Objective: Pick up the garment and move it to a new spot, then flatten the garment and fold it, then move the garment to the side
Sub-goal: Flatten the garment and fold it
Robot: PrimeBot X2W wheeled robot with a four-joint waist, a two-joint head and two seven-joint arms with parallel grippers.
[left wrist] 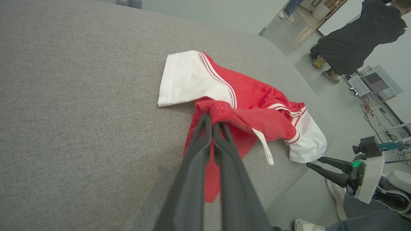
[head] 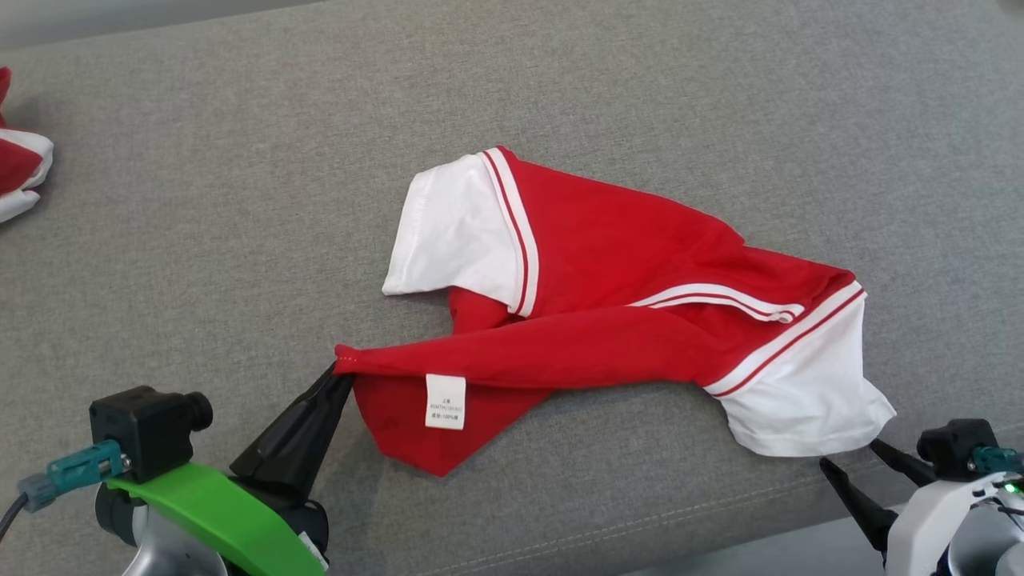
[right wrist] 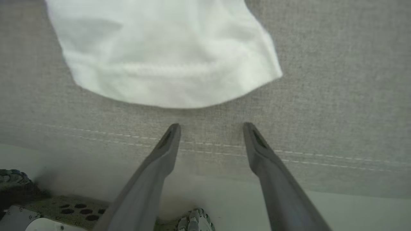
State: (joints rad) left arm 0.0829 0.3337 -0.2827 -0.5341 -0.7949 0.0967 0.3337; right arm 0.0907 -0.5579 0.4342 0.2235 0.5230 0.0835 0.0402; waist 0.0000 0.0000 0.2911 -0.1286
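Left gripper (head: 342, 374), lower left: fingers pressed together, pinching red corner of garment (head: 608, 264). Right gripper (head: 850, 454), lower right: spread, empty, beside white sleeve (head: 800, 392).

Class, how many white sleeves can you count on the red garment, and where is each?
2. One white sleeve lies at the garment's far left end; the other at its near right end, just before the open right gripper. Folds may hide more white cloth.
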